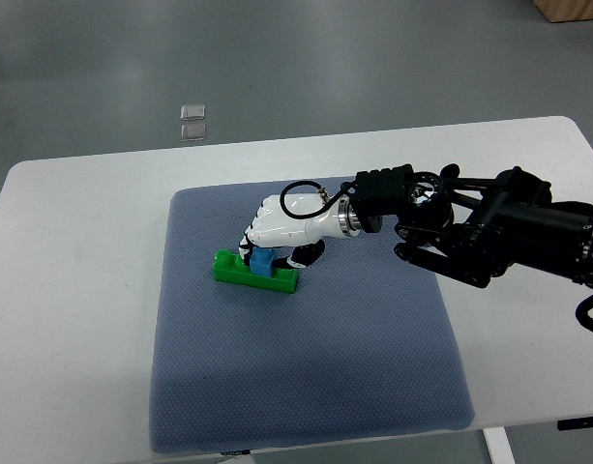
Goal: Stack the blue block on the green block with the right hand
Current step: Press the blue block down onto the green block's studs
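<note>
Between the right hand's (277, 230) fingers (250, 247), blue block (263, 263) touches green block (254, 273).

We see a white tabletop (74, 251) carrying a grey-blue mat (306, 377). Beyond its far edge, two small clear squares (192, 121) lie on the grey floor (277, 58), one just behind the other.

Small blue block (262, 262), set atop long green block (254, 272) near its middle, part-hidden from above. Green block flat, slightly slanted, on left-centre of mat.
</note>
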You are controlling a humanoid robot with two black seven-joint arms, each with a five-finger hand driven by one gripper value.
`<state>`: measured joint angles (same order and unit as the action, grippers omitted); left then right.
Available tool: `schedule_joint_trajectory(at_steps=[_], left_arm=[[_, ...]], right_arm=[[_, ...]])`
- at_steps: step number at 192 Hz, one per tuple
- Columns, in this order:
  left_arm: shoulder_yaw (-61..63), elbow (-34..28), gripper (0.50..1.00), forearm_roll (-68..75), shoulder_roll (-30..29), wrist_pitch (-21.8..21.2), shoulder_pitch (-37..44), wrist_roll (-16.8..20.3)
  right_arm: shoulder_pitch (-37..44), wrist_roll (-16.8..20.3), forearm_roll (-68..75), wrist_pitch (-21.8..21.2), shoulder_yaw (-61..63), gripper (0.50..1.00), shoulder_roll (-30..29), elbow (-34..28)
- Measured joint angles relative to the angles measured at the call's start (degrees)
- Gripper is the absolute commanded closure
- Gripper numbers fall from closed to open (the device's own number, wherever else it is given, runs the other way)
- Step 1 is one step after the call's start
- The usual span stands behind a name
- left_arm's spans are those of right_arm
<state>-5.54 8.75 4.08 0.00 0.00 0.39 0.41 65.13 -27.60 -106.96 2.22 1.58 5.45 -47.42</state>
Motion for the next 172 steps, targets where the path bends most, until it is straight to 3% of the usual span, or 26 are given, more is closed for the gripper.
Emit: schedule_joint_trajectory(at_steps=[77, 152, 172], left_arm=[[0.00, 0.03, 0.500, 0.00, 0.00, 0.00, 0.00, 0.00], [0.00, 0.03, 0.500, 0.00, 0.00, 0.00, 0.01, 0.00], [0.00, 0.03, 0.500, 0.00, 0.00, 0.00, 0.00, -0.01]], right_arm=[[0.31, -0.07, 0.13, -0.02, 0.24, 0.852, 0.18, -0.03], [0.63, -0.25, 0.43, -0.02, 0.37, 0.677, 0.35, -0.41], [0.87, -0.26, 0.52, -0.05, 0.65, 0.658, 0.51, -0.48]])
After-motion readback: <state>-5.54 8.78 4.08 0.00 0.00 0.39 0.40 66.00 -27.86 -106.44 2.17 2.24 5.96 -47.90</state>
